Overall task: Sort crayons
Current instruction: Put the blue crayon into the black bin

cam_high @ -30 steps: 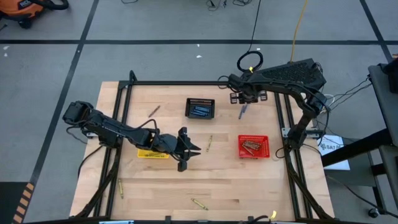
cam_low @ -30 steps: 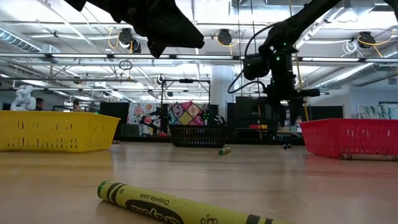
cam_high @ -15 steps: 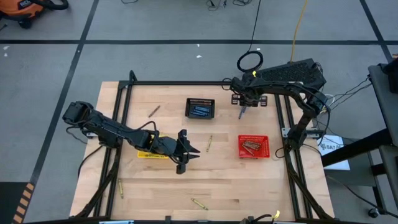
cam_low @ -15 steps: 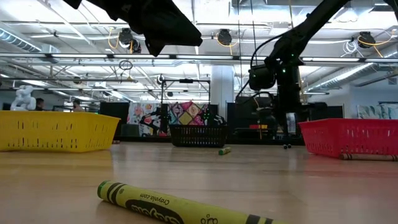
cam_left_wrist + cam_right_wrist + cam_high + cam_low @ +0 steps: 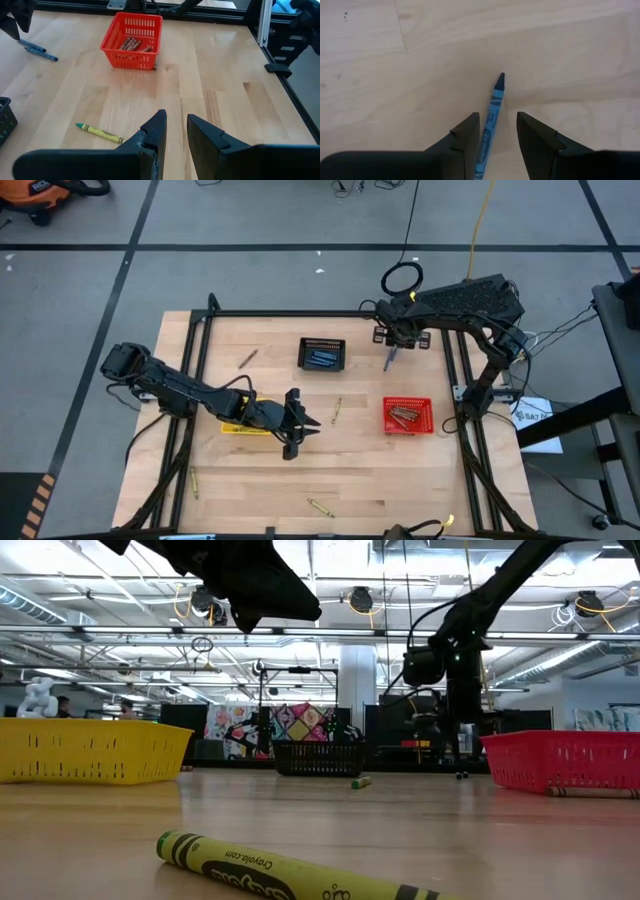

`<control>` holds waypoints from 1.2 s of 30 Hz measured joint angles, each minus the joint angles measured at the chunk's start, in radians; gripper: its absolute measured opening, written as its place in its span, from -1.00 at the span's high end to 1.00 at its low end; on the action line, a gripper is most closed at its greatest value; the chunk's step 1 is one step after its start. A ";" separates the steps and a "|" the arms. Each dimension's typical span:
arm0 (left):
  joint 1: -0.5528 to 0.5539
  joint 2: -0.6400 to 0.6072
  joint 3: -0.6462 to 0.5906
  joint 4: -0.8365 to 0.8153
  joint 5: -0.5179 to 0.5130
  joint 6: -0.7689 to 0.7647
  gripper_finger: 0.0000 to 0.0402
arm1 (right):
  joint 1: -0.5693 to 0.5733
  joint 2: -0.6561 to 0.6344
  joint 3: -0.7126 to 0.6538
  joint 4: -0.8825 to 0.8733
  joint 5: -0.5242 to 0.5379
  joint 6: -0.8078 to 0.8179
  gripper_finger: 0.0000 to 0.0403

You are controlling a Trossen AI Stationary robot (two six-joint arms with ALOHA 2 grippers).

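The right gripper (image 5: 392, 352) is at the far right part of the wooden table (image 5: 400, 470), pointing down at a blue crayon (image 5: 489, 120). In the right wrist view its two fingers (image 5: 465, 137) stand apart with the crayon lying lengthwise in the gap between them; whether the pads touch the crayon cannot be told, and the crayon appears to lie flat on the wood with its tip pointing away from the wrist. The black mesh basket (image 5: 322, 354), holding blue crayons, sits well apart to this gripper's left side in the high view, and the red mesh basket (image 5: 408, 416), with brown-red crayons in it, lies nearer the front edge, just off from the gripper.

The left gripper (image 5: 300, 424) hangs over the middle of the table, raised off the wood, fingers (image 5: 155, 132) narrowly parted and holding nothing. The yellow mesh basket (image 5: 243, 426) is just behind it, under the arm. A yellow-green crayon (image 5: 99, 132) lies on the table just ahead of the fingertips and to one side, and the red basket stands farther ahead.

Other loose crayons are scattered well apart: a brown one (image 5: 247, 358) near the far left, an olive one (image 5: 321, 508) near the front edge, which fills the low view's foreground, and another (image 5: 193, 482) at the front left.
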 joint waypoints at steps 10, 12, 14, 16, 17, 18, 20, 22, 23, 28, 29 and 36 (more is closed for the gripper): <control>0.000 0.000 0.000 0.002 0.000 0.000 0.59 | -0.020 0.000 -0.080 0.089 -0.004 0.016 0.42; 0.000 0.000 0.000 0.002 0.000 0.000 0.59 | -0.025 0.000 -0.082 0.106 -0.021 -0.009 0.44; 0.000 0.000 0.000 0.002 0.000 0.000 0.59 | -0.026 0.000 -0.082 0.124 -0.033 -0.020 0.49; 0.001 0.000 0.000 0.002 -0.001 0.000 0.59 | -0.026 0.000 -0.082 0.126 -0.031 -0.019 0.55; 0.001 0.000 0.000 0.002 -0.002 0.000 0.59 | -0.026 0.000 -0.082 0.122 -0.029 -0.019 0.59; 0.001 0.000 0.000 0.002 -0.002 0.000 0.59 | -0.026 0.000 -0.082 0.115 -0.030 -0.019 0.63; 0.001 0.000 0.000 0.002 -0.003 0.000 0.59 | -0.026 0.000 -0.083 0.102 -0.030 -0.019 0.70; 0.001 0.000 0.000 0.002 -0.004 0.000 0.59 | -0.027 0.000 -0.083 0.080 -0.030 -0.014 0.76; 0.001 0.000 0.000 0.002 -0.004 0.000 0.59 | -0.026 0.000 -0.083 0.066 -0.029 -0.012 0.79; 0.001 0.000 0.000 0.002 -0.008 0.000 0.59 | -0.026 0.002 -0.096 0.026 -0.022 -0.021 0.85; 0.001 0.000 0.000 0.002 -0.008 0.000 0.59 | -0.026 0.000 -0.106 0.029 -0.020 -0.020 0.87; 0.000 0.000 0.000 -0.001 -0.008 0.000 0.59 | -0.026 -0.001 -0.193 0.076 -0.018 -0.055 0.98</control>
